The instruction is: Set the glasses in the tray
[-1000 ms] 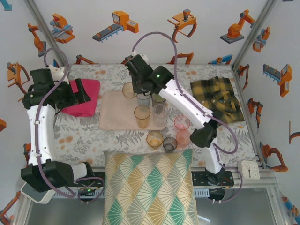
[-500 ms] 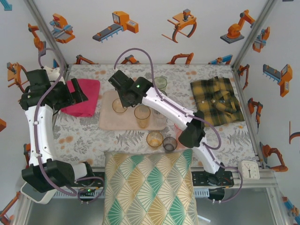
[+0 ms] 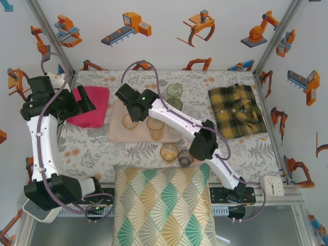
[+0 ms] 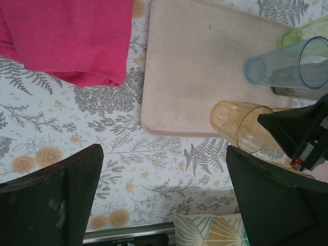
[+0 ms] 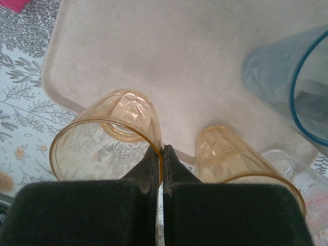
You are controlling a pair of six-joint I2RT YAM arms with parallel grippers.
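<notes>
My right gripper (image 5: pixel 161 152) is shut on the rim of a tall amber glass (image 5: pixel 105 136), one finger inside and one outside. In the top view that glass (image 3: pixel 128 122) is over the left part of the pale pink-beige tray (image 3: pixel 116 134), under the right gripper (image 3: pixel 130 114). A second amber glass (image 3: pixel 155 127) stands on the tray beside it, and a blue glass (image 5: pixel 287 87) stands behind. My left gripper (image 3: pixel 88 104) hangs open above the pink cloth's edge, with nothing between its fingers (image 4: pixel 51 200).
Two green glasses (image 3: pixel 174 90) stand near the tray's back right. A short amber glass (image 3: pixel 168 152) and a grey one (image 3: pixel 185 157) stand in front of the tray. A pink cloth (image 3: pixel 91 105) lies left, a plaid cloth (image 3: pixel 237 108) right, and a patterned cushion (image 3: pixel 164 205) at the near edge.
The right arm has swung left and nearer with the amber glass, from the tray's back edge to its left part. The left arm has barely moved.
</notes>
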